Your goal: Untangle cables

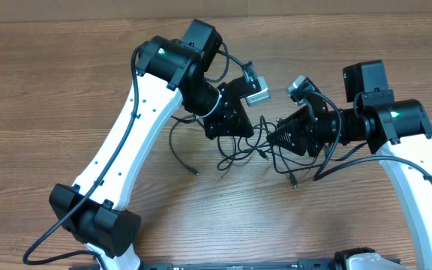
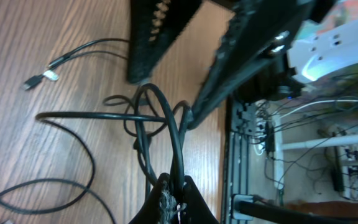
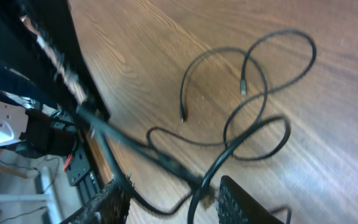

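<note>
Several thin black cables lie tangled on the wooden table between the two arms, with loose plug ends trailing toward the front. My left gripper is at the tangle's left side. In its wrist view it is shut on one black strand that rises out of a knot of loops. My right gripper faces it from the right. Its fingers stand partly open, and blurred cable strands run through the open gap. More loops lie beyond.
The right gripper's dark fingers loom close ahead in the left wrist view. Two small plug tips rest on bare wood to the left. The table's near edge and the robot bases are close by.
</note>
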`<state>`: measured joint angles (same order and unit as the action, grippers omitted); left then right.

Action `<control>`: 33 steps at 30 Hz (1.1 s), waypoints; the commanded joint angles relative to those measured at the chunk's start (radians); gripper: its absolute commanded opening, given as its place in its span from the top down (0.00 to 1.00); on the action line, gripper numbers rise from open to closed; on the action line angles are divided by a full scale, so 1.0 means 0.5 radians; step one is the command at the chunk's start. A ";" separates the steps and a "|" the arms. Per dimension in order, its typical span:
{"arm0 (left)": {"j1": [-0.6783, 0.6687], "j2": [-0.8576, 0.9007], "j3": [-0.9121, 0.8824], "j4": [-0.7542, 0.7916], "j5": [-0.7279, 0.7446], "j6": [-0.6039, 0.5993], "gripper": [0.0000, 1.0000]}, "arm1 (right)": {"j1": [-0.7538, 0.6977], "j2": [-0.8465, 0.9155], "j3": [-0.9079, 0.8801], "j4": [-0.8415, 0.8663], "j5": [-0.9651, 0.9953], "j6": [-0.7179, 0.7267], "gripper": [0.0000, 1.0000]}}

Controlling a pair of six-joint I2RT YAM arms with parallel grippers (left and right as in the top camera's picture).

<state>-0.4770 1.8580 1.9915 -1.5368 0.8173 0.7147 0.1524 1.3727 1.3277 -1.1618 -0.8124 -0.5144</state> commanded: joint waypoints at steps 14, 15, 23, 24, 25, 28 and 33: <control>0.072 -0.057 0.032 0.010 -0.209 -0.074 0.96 | -0.024 -0.018 0.029 0.114 -0.002 -0.038 0.54; 0.077 -0.057 0.032 0.014 -0.232 -0.102 0.96 | -0.034 -0.019 0.029 0.125 0.008 -0.037 0.53; 0.053 -0.057 0.032 -0.010 -0.085 -0.121 0.96 | -0.073 -0.014 0.029 0.217 0.130 -0.037 0.53; 0.053 -0.057 0.032 -0.013 -0.033 -0.091 0.96 | -0.073 -0.014 0.029 0.213 0.153 -0.037 0.53; 0.053 -0.057 0.032 -0.015 0.079 -0.034 0.96 | -0.073 -0.008 0.028 0.202 0.190 -0.037 0.53; 0.063 -0.057 0.032 -0.015 0.201 0.017 0.96 | -0.073 -0.002 0.028 0.189 0.196 -0.037 0.53; 0.069 -0.057 0.032 -0.011 0.290 0.031 0.96 | -0.071 -0.002 0.028 0.188 0.184 -0.036 0.53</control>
<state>-0.4450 1.8580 1.9915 -1.5421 0.8665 0.6891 0.1181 1.3727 1.3277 -1.0676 -0.7242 -0.5274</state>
